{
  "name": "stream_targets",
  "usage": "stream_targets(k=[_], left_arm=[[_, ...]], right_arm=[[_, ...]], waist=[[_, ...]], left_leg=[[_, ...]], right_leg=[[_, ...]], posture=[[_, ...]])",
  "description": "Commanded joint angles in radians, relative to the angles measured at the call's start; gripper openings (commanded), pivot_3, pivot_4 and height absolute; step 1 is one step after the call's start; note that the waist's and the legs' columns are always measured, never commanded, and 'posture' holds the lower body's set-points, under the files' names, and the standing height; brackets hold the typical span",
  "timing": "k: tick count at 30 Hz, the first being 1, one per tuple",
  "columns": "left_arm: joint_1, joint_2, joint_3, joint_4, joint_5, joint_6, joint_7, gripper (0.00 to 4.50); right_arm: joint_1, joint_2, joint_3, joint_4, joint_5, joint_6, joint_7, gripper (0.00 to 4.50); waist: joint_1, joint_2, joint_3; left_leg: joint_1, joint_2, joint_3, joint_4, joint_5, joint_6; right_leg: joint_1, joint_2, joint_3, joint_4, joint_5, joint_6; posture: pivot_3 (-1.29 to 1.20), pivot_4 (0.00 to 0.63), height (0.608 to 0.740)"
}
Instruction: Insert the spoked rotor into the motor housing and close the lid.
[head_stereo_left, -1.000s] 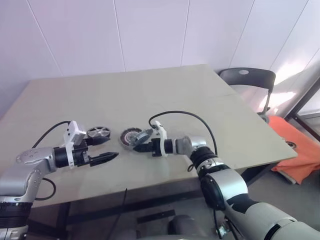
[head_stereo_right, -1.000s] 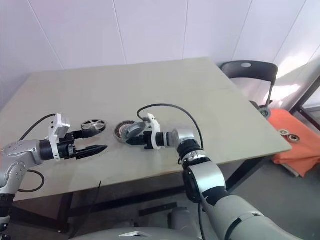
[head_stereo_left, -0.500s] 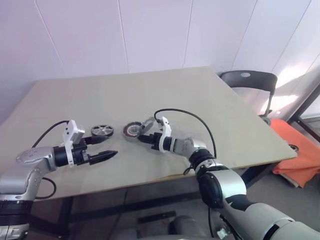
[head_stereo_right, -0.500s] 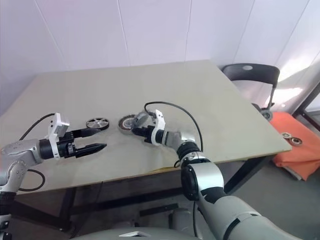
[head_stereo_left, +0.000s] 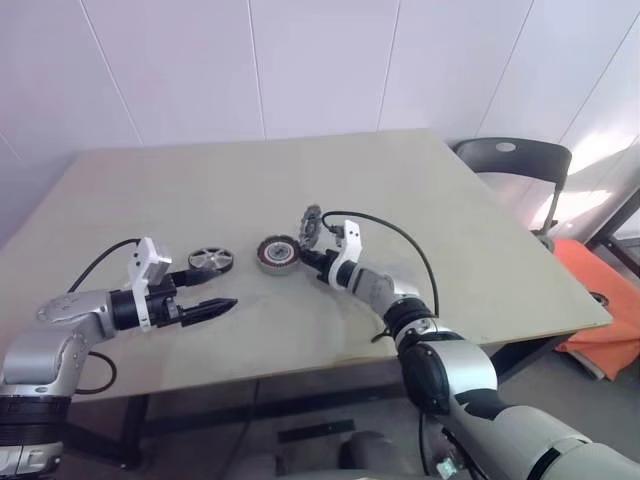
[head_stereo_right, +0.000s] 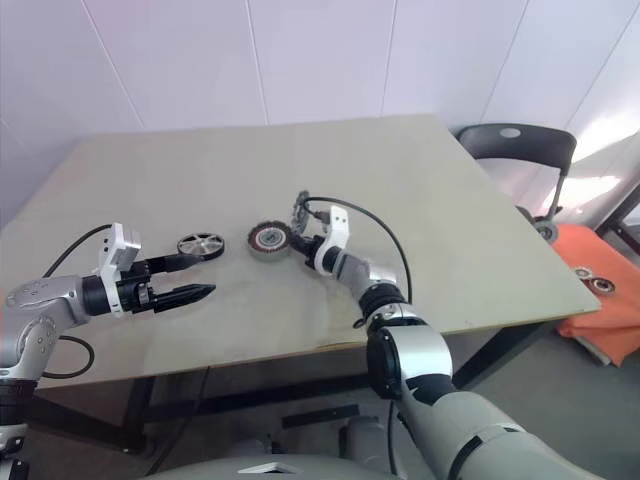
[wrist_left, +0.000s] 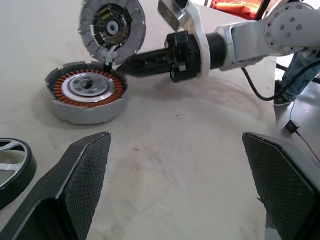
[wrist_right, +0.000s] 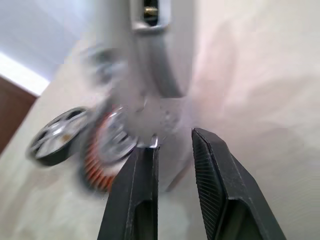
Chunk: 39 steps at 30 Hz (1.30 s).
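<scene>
Beside the housing (head_stereo_left: 276, 252), the right claw (wrist_left: 116, 64) has swung the lid (wrist_left: 112, 24) up on edge, pinching its rim; a second ago it lay tilted over the housing. Windings are now exposed (so insertion is possible). Rotor (head_stereo_left: 211, 260) sits untouched on the surface (head_stereo_left: 450, 230), left of the housing, near the left claw (head_stereo_left: 205, 295), which hangs spread wide and empty. Right wrist view is blurred; exact grip point is hard to make out.
</scene>
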Motion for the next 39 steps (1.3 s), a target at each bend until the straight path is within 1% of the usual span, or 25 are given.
stream_targets(k=[1, 5, 13, 17, 20, 32, 39], left_arm=[[-0.003, 0.001, 0.021, -0.033, -0.007, -0.01, 0.008, 4.48], [0.002, -0.004, 0.028, -0.027, -0.006, -0.018, 0.016, 4.48], [-0.001, -0.008, 0.028, -0.012, -0.004, -0.031, 0.022, 4.48], [-0.005, -0.009, 0.027, -0.009, -0.004, -0.033, 0.029, 4.48], [-0.006, -0.012, 0.026, -0.013, -0.004, -0.033, 0.035, 4.48], [-0.007, -0.013, 0.028, -0.009, -0.003, -0.038, 0.045, 4.48], [-0.007, -0.007, 0.033, -0.006, -0.007, -0.037, 0.042, 4.48]], right_arm=[[-0.017, -0.005, 0.02, -0.011, -0.017, -0.009, 0.012, 1.09], [-0.025, -0.001, 0.056, -0.022, -0.032, -0.004, 0.064, 1.09], [-0.037, -0.01, 0.066, -0.006, -0.039, -0.006, 0.074, 1.09], [-0.042, -0.005, 0.087, -0.037, -0.04, 0.003, 0.159, 1.09], [-0.044, -0.003, 0.094, -0.046, -0.037, 0.01, 0.194, 1.09], [-0.048, -0.009, 0.11, -0.051, -0.052, -0.016, 0.218, 1.09], [-0.048, -0.07, 0.144, -0.114, -0.048, 0.03, 0.358, 1.09]], waist=[[0.0, -0.001, -0.001], [-0.001, -0.001, 0.0], [-0.001, 0.0, 0.0], [-0.002, 0.0, 0.0], [-0.002, 0.0, 0.0], [-0.005, 0.0, 0.0], [-0.004, 0.0, 0.0]], left_leg=[[-0.002, 0.0, 0.0, -0.001, 0.0, 0.0], [-0.003, 0.0, 0.001, -0.004, 0.0, -0.001], [-0.003, 0.0, 0.001, -0.01, 0.0, -0.001], [-0.003, 0.0, 0.002, -0.013, 0.0, -0.001], [-0.003, 0.0, 0.002, -0.015, 0.0, -0.001], [-0.004, 0.0, 0.002, -0.018, 0.0, -0.002], [-0.005, -0.002, 0.002, -0.018, 0.0, -0.002]], right_leg=[[-0.002, -0.001, 0.0, 0.0, 0.0, 0.0], [-0.006, -0.002, 0.0, 0.0, 0.0, 0.0], [-0.009, -0.002, 0.0, 0.0, 0.0, 0.0], [-0.01, -0.002, 0.0, -0.001, 0.0, -0.001], [-0.01, -0.002, 0.0, -0.002, 0.0, -0.001], [-0.012, -0.003, 0.0, -0.005, 0.001, -0.001], [-0.012, -0.005, 0.0, -0.005, 0.001, -0.001]], posture=[[0.0, 0.0, 0.74], [0.0, 0.0, 0.74], [0.0, 0.0, 0.74], [0.0, 0.0, 0.74], [0.0, 0.0, 0.74], [0.0, 0.0, 0.74], [0.0, 0.0, 0.74]])
